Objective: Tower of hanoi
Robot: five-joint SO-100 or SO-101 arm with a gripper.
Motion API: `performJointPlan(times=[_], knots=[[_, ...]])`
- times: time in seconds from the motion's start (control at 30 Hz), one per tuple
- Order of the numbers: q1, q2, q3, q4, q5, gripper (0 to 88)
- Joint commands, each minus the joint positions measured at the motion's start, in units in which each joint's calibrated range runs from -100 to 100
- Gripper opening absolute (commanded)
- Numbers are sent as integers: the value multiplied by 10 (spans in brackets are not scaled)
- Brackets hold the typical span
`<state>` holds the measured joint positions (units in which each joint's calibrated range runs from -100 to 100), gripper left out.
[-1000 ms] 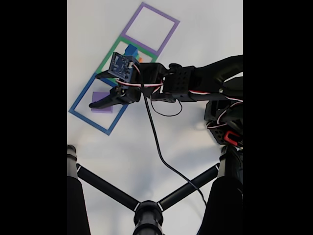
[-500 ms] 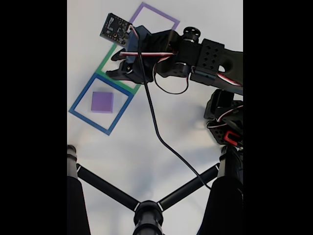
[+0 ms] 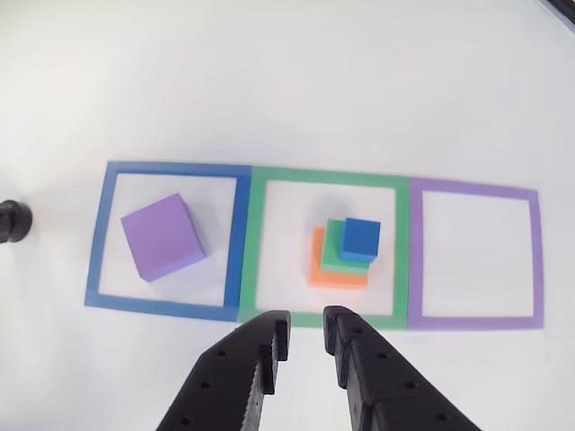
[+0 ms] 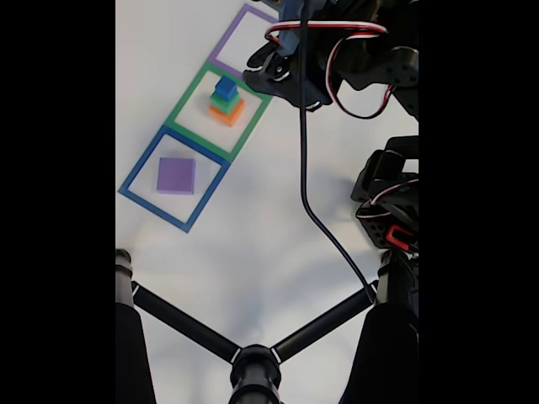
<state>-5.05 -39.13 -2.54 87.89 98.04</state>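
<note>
Blue block topped an offset stack in the green square; the empty hand, fingers barely apart, risked toppling the stack if lowered off-centre.

A plain white tabletop spreads across the fixed view. Low in that frame a black tubular stand forks into two diagonal struts, with upright black posts at either side.

White table, three taped squares
</note>
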Motion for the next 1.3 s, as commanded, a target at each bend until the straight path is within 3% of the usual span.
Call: performJointPlan(times=[0.0,0.17,0.47,0.8,1.27], knots=[[31,4,-38,27,-19,2],[52,-23,29,11,20,43],[109,-110,275,-178,20,210],[165,-182,507,-364,20,264],[181,-142,832,-830,20,281]])
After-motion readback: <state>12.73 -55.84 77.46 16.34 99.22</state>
